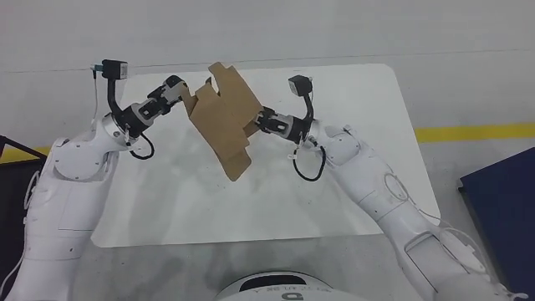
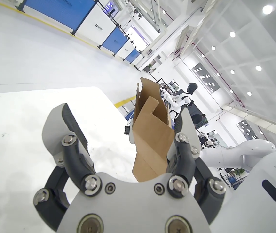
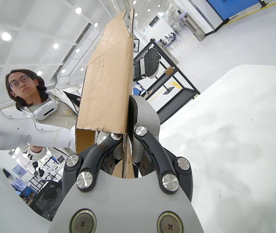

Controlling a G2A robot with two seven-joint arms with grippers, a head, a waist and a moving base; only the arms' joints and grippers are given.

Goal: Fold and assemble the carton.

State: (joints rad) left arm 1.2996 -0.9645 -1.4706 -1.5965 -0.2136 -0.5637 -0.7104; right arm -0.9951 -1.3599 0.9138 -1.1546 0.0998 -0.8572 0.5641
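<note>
A partly opened brown carton (image 1: 221,121) hangs tilted in the air above the white table (image 1: 351,176), between both arms. My right gripper (image 1: 261,122) is shut on its right edge; in the right wrist view the cardboard (image 3: 106,86) rises straight out of the clamped gripper (image 3: 128,122). My left gripper (image 1: 182,94) stands at the carton's left flap. In the left wrist view it (image 2: 124,112) is open, and the carton (image 2: 152,132) sits between the fingers, close against one finger (image 2: 185,132) and well apart from the other (image 2: 72,122).
The table top (image 2: 26,127) lies bare below the carton. A dark blue panel (image 1: 501,209) stands off the table's right side, and a yellow floor line (image 1: 476,132) runs past it. A black metal rack (image 3: 174,78) stands beyond the table's edge.
</note>
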